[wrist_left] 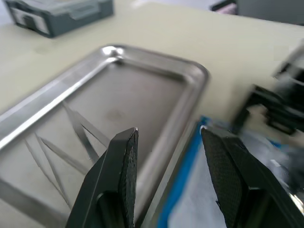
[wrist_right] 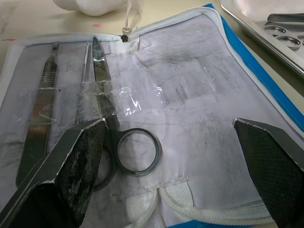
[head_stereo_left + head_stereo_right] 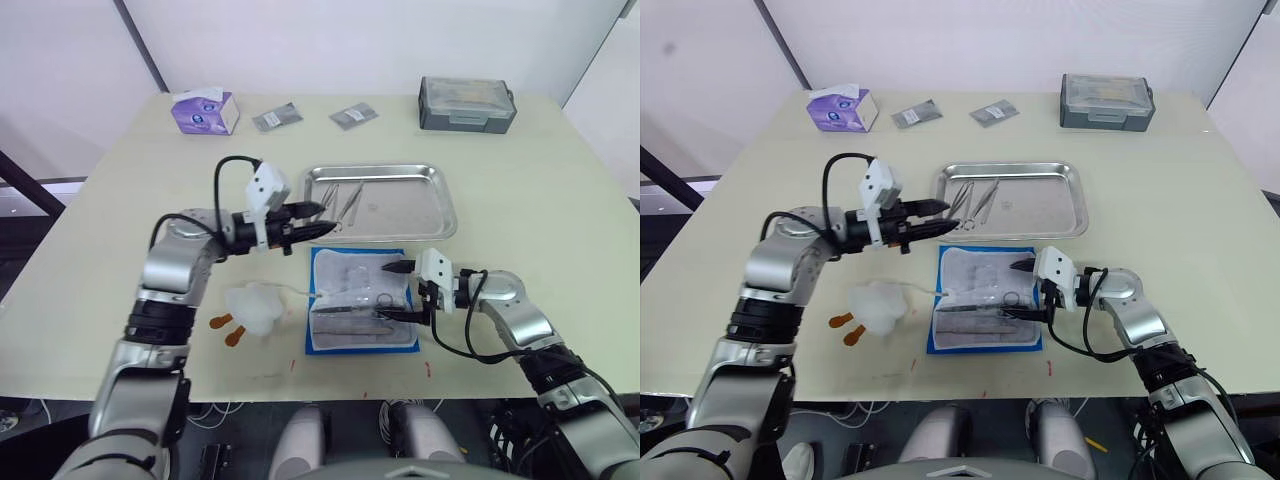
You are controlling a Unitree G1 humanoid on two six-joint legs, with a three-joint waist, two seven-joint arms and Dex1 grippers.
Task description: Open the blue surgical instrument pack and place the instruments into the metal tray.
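Jaws apart on both our grippers: left gripper hangs at the metal tray's left end, above some instruments already inside; right gripper straddles the scissors in the opened blue surgical instrument pack. Next, we judge, we pinch that ring handle.

Left gripper and right gripper both spread their fingers

A pale cream surface stands against plain white walls, a dark diagonal strip crossing the left wall, evenly lit
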